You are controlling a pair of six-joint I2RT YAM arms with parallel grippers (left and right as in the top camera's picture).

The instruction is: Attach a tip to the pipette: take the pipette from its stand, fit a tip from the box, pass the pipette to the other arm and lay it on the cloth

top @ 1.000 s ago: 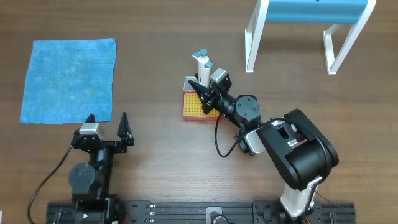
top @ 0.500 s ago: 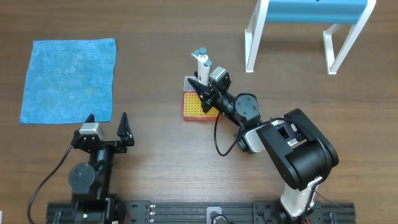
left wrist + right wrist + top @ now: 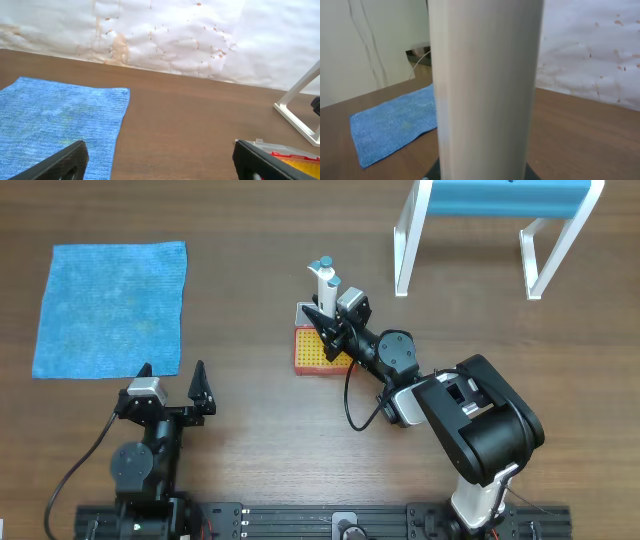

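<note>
The right jaws are clamped on the white pipette (image 3: 325, 283), near the middle of the counter (image 3: 250, 440). The pipette stands upright, its long axis vertical and its blue-capped plunger end up. Its lower end is hidden behind the jaws, by the orange tip box (image 3: 308, 352). The left jaws gape open near the counter's front-left, just in front of the blue cloth (image 3: 112, 308), which lies flat toward the far-left corner. A blue-topped, white-legged stand (image 3: 500, 200) sits at the far-right corner.
</note>
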